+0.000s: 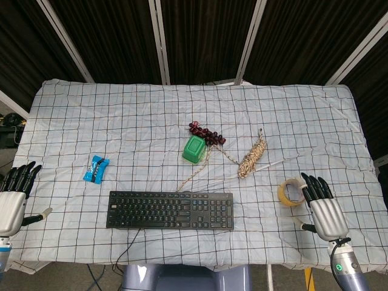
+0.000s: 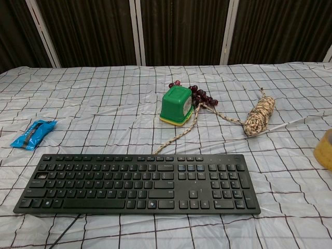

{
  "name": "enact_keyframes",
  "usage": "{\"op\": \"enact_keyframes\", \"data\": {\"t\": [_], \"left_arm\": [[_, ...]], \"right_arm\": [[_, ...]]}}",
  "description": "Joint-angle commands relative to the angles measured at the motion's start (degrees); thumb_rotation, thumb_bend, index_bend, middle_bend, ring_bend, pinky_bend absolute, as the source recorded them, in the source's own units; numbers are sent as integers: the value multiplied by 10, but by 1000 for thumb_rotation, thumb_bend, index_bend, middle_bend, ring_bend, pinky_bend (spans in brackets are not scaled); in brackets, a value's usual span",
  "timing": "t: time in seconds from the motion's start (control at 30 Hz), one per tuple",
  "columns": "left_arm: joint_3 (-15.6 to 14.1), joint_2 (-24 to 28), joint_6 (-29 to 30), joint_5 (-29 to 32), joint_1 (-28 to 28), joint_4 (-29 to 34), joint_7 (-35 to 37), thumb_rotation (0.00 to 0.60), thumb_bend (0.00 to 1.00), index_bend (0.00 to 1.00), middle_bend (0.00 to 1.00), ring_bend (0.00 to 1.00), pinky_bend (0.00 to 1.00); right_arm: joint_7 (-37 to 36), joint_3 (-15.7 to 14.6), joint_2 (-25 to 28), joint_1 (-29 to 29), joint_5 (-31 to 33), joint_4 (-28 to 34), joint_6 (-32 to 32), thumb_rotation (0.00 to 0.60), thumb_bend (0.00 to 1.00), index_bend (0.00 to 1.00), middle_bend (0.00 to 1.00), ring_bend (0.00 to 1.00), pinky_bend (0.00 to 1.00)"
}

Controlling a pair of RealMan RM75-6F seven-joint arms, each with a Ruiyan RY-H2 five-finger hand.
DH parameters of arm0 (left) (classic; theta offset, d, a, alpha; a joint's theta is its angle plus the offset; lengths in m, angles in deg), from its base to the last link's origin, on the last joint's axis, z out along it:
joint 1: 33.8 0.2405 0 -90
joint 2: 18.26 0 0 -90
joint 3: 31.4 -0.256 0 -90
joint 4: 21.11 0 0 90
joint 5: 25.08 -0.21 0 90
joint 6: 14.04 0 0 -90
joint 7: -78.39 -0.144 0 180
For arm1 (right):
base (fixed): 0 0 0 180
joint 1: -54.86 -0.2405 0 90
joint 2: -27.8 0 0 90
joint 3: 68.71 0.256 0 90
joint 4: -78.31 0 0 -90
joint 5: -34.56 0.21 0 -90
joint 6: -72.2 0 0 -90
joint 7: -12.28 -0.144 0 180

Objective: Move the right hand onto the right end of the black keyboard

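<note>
The black keyboard (image 1: 170,210) lies flat near the table's front edge, and in the chest view the keyboard (image 2: 137,182) fills the foreground, its number pad forming the right end. My right hand (image 1: 323,208) hovers well to the right of it, palm down, fingers straight and apart, holding nothing. Its fingertips (image 1: 314,182) overlap a roll of yellow tape (image 1: 291,192). My left hand (image 1: 15,195) is at the far left edge, open and empty. Neither hand shows in the chest view.
A green cup (image 1: 194,148) stands beside dark grapes (image 1: 207,134). A coil of rope (image 1: 251,156) trails a loose end toward the keyboard. A blue snack packet (image 1: 96,168) lies at left. A checked cloth (image 1: 121,115) covers the table.
</note>
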Motion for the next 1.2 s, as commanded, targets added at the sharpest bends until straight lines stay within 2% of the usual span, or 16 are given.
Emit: {"op": "enact_keyframes", "data": {"t": [0.03,1.0,1.07,1.13,1.2], "left_arm": [[0,0,0,0,0,0,0,600,2,0,0,0,0],[-1,3,1,1,2,3,5,600,1,0,0,0,0],[-1,4,2,2,3,3,6,600,0,0,0,0,0],[-1,4,3,3,4,3,7,600,0,0,0,0,0],[0,4,3,3,4,3,8,600,0,0,0,0,0]], "right_arm": [[0,0,0,0,0,0,0,600,114,0,0,0,0],[-31,-22,19,-13,-31,8,-25,600,113,0,0,0,4],[-35,-23,20,-15,-37,9,-24,600,112,0,8,5,59],[-37,-25,20,-17,-50,6,-19,600,112,0,99,99,213],[-38,-27,20,-21,-72,1,-10,600,114,19,337,338,430]]}}
